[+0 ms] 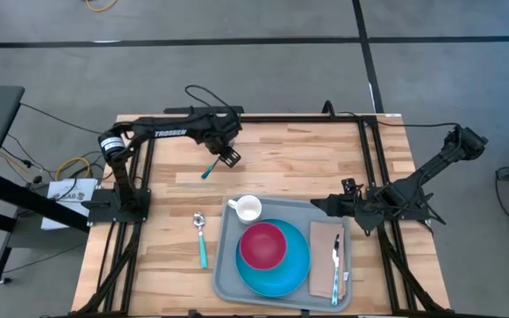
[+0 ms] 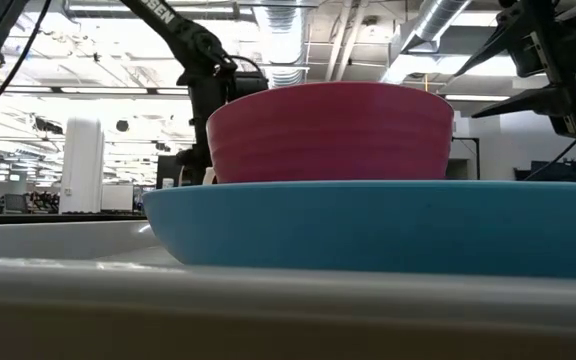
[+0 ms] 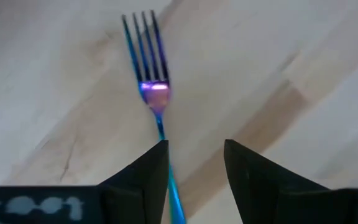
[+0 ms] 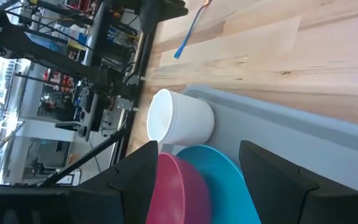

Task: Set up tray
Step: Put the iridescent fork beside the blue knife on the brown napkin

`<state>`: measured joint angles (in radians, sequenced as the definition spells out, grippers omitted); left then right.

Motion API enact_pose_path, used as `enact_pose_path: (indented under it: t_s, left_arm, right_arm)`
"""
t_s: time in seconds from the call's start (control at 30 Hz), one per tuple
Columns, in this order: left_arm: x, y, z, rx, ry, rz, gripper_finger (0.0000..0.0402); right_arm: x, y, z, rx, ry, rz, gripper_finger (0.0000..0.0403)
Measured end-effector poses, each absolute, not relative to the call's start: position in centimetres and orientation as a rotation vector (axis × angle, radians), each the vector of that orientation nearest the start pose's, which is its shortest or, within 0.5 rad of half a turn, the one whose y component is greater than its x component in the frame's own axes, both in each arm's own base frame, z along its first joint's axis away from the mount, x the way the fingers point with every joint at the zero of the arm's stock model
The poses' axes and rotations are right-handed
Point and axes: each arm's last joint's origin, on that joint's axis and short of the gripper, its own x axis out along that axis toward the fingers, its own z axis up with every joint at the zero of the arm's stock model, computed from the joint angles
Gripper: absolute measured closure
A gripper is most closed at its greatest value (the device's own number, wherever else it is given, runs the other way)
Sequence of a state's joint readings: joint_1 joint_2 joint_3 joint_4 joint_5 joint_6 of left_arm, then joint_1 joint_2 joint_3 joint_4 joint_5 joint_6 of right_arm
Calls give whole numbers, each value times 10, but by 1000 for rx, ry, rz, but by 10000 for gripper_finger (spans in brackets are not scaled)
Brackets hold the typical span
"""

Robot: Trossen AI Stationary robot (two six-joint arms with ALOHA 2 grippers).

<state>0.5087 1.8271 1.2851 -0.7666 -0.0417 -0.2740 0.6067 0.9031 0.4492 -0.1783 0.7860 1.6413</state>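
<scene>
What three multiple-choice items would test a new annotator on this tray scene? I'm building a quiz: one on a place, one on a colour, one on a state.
1. Where is the white cup?
A. on the tray's far left corner
B. on the bare table
C. inside the bowl

2. What colour is the bowl on the blue plate?
A. green
B. red
C. white

3. What is the left gripper doing?
A. reaching for the fork
B. holding the spoon
C. holding the cup

Answers: A, the high view shows the cup inside the rim; B, both high and low views show red; A, the left wrist view shows the fork on the table below its open fingers.
</scene>
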Motion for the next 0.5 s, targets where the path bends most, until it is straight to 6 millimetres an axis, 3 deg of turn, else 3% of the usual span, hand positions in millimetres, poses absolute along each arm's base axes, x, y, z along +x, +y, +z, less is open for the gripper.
enact_pose_path:
  t_s: [0.5]
  left_arm:
    - [293,186,155,-598,1106,787,258]
  right_arm:
    - [155,83,205,1206,215,-500,185]
